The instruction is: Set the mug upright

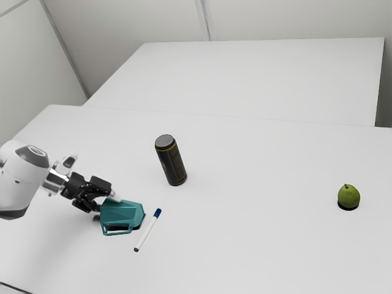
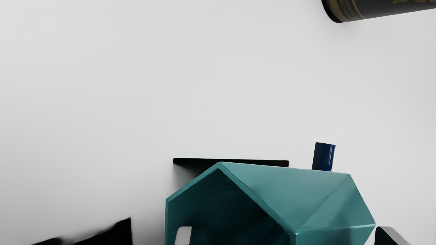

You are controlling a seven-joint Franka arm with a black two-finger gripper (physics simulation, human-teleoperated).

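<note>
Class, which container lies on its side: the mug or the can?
The teal mug; its mouth faces sideways, while the dark can stands upright.

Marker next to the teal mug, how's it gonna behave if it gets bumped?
The marker would probably roll if nudged sideways, since its barrel looks round and it lies on its side. Being so slim, it's likely light. Its straight barrel suggests it's stiff.

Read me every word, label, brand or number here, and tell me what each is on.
"КСТРА", apparently: part of a word on the dark can, near one end.
Beside it: another small line, too unclear to quote.
Large gold marks on the can: cut off, unreadable.
Mug and pen: no readable text.
</note>
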